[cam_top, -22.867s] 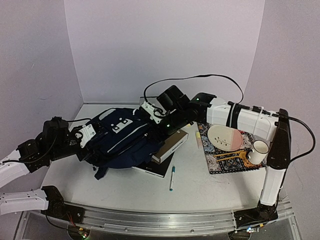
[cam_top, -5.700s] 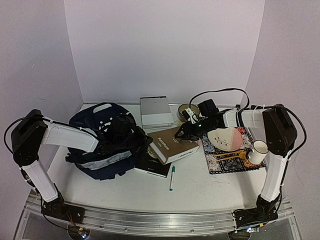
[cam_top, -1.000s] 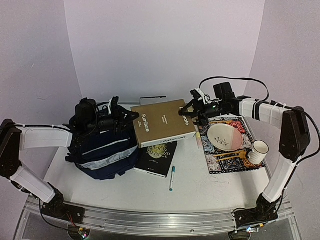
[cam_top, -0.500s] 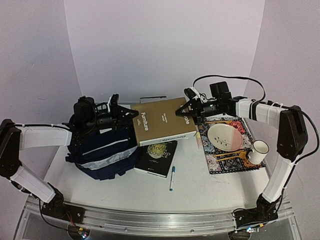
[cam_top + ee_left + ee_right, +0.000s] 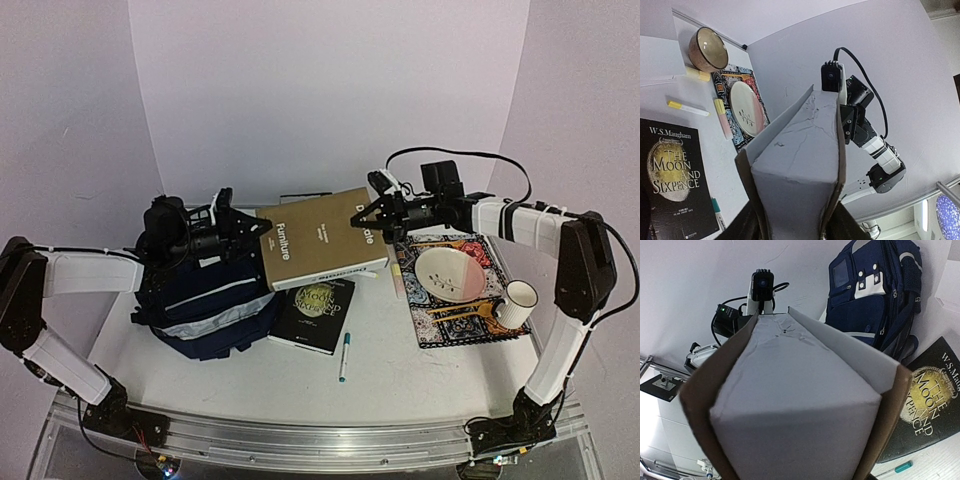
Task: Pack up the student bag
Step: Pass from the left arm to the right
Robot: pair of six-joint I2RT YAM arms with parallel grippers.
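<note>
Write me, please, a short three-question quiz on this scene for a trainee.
1. True or false: the left gripper and the right gripper both grip the tan book, which is raised between them.
2. Fill in: the plate rests on a patterned ____.
3. What lies next to the bag? A) a laptop B) a black book C) a bottle

Key: 1 true; 2 mat; 3 B.
</note>
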